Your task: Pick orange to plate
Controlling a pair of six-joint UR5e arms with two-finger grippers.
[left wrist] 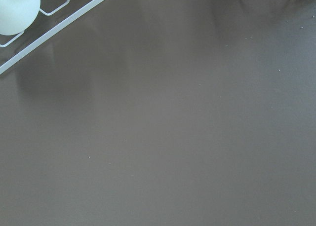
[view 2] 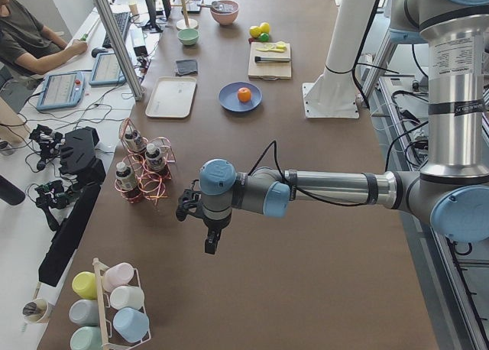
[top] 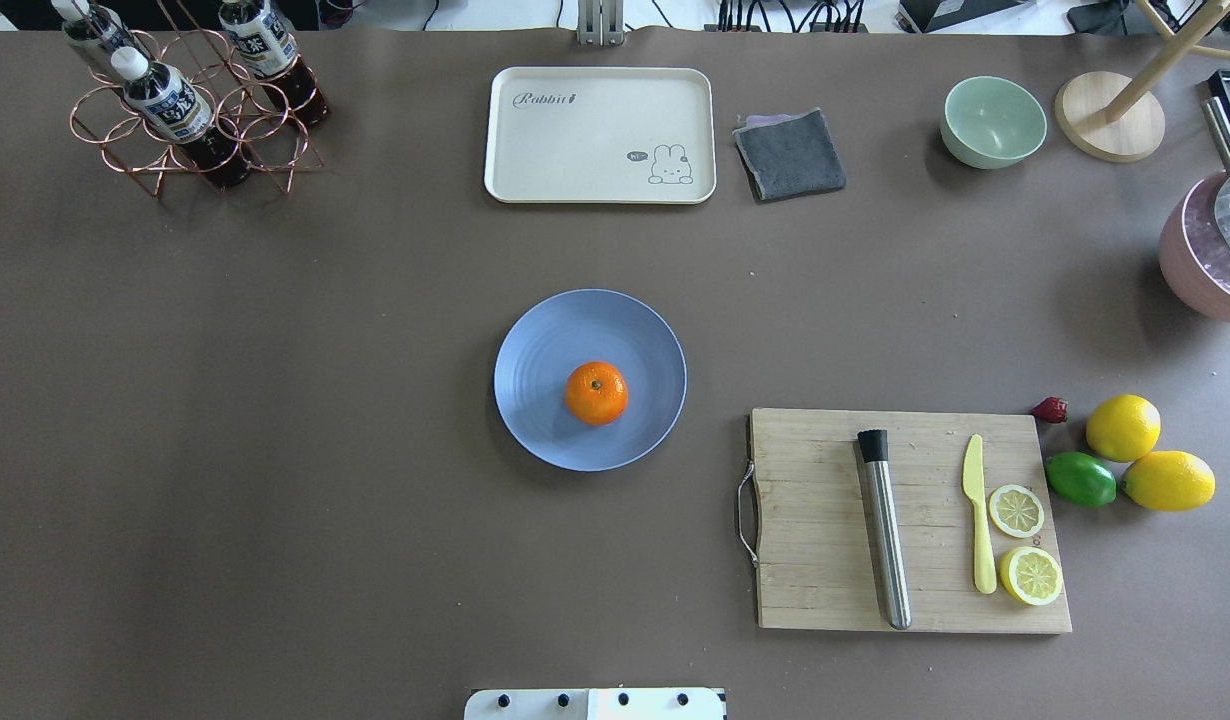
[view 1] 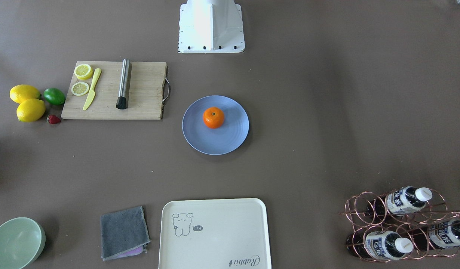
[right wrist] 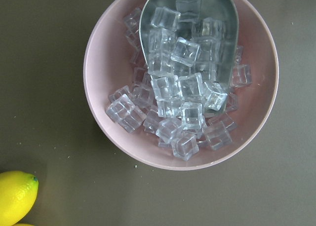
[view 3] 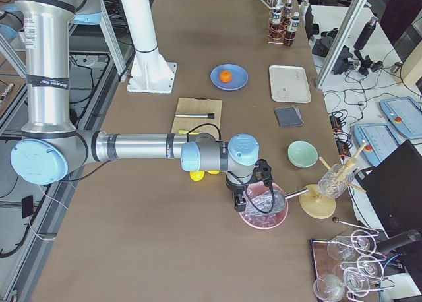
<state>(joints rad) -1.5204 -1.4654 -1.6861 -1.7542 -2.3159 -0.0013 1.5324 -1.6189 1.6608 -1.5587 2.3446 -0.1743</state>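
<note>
And there it was: the orange (view 1: 213, 117), round and dimpled, dark stem dot up, sat on the plate (view 1: 230, 144), a touch toward the robot's side of its centre. The plate, a smooth pale-blue disc with faint rings, lay mid-table (view 1: 327, 112) on matte brown.

Toward the robot's edge, on its right, lay a grained wooden cutting board (top: 825, 520) with a wire handle. It carried a brushed-steel rod (top: 885, 530), a yellow plastic knife (top: 978, 530) and two lemon slices (top: 1016, 511). Just past it, near the right end, sat two glossy lemons (top: 1123, 428), a lime (top: 1080, 479) and a strawberry (top: 1051, 409).

Along the far edge were a cream round-cornered tray (top: 600, 135), a folded grey cloth (top: 790, 153) and a mint bowl (top: 993, 122). A copper wire bottle rack (top: 195, 130) stood at the far left corner.

Only the side views caught the arms. The left gripper (view 2: 209, 249) hung over bare table near the left end, well apart from the plate, but whether its fingers were apart could not be told. Its wrist camera showed plain brown surface and a corner of white wire frame (left wrist: 59, 26) holding a pale cup (left wrist: 15, 9).

The right gripper (view 3: 245, 202) hung over a pink bowl (right wrist: 113, 63) at the right end, finger state again impossible to tell. Its wrist camera looked straight down on clear ice cubes (right wrist: 182, 107) heaped in a metal scoop (right wrist: 224, 23), which the overhead view clipped at its margin.
</note>
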